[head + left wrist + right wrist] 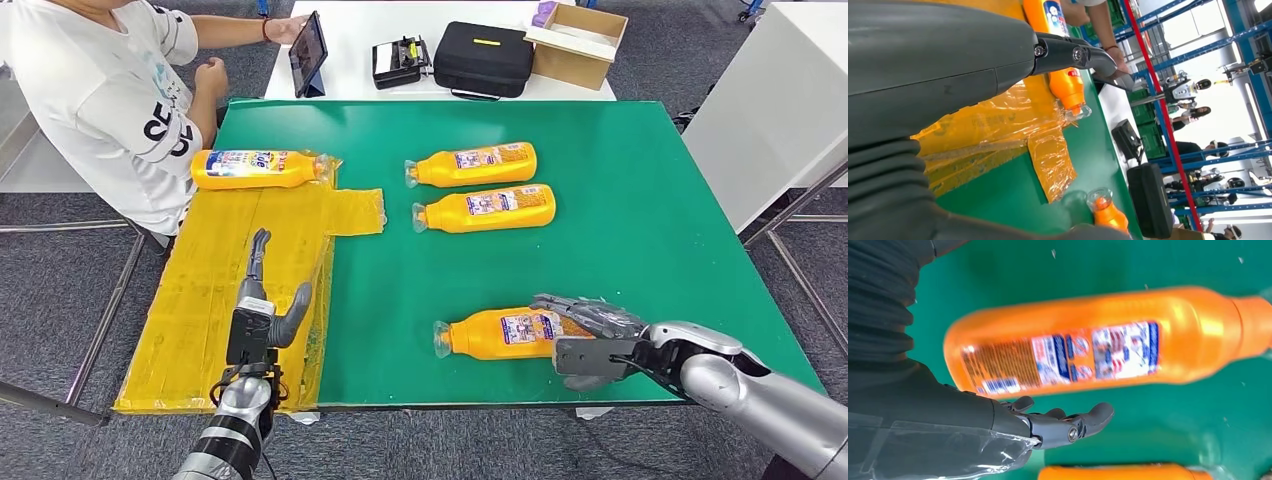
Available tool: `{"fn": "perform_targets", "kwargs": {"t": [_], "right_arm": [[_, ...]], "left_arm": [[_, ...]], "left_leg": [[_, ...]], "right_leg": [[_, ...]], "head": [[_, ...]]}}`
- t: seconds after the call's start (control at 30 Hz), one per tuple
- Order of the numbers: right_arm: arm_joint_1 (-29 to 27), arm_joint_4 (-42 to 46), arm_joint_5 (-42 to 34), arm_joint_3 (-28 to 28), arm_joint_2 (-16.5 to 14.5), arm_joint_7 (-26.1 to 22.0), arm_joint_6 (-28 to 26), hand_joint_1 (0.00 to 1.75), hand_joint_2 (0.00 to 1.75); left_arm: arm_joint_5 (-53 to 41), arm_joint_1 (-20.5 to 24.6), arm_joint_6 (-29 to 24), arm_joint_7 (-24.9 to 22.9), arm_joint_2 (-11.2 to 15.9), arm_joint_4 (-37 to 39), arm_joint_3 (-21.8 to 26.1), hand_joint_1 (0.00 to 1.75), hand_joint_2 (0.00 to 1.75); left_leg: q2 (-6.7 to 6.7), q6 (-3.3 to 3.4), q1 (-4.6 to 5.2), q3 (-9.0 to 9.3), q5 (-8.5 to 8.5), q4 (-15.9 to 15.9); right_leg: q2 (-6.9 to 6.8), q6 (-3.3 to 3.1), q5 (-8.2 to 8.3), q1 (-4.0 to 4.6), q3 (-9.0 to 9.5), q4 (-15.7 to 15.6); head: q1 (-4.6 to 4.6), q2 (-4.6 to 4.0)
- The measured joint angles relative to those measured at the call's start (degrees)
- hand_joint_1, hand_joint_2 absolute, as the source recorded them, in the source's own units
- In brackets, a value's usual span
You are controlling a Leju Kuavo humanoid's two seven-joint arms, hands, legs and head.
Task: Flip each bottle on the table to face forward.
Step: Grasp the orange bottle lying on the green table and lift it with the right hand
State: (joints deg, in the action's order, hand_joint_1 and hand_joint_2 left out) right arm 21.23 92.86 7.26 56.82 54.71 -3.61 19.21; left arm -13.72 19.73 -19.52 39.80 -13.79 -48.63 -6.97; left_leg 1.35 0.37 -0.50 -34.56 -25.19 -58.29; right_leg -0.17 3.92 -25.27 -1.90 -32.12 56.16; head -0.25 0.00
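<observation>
Orange bottle (pixel 1088 337) beside released right hand (pixel 1058 422), untouched in wrist view; left hand (pixel 262 310) released.

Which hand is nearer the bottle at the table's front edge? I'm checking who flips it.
Right. The right hand lies over that orange bottle's base end; the left hand hovers apart over the yellow plastic sheet.

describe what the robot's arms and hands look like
Both arms are silver metal tubes. The left hand is a black block with a thick grey thumb, dark slim fingers and thin black cables at the wrist. The right hand is grey, behind a rounded silver forearm.
</observation>
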Motion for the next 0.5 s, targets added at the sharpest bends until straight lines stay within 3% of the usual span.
{"fn": "perform_targets", "kwargs": {"t": [0.5], "right_arm": [[-5.6,1.4,2.2,-4.3,0.6,0.2,-0.4,0.00,1.75]], "left_arm": [[0.1,0.0,0.1,0.0,0.0,0.9,-0.3,0.00,1.75]], "left_leg": [[-0.02,0.00,0.00,0.03,0.00,0.0]], "right_leg": [[0.01,0.00,0.00,0.00,0.01,0.0]], "head": [[0.00,0.00]]}}
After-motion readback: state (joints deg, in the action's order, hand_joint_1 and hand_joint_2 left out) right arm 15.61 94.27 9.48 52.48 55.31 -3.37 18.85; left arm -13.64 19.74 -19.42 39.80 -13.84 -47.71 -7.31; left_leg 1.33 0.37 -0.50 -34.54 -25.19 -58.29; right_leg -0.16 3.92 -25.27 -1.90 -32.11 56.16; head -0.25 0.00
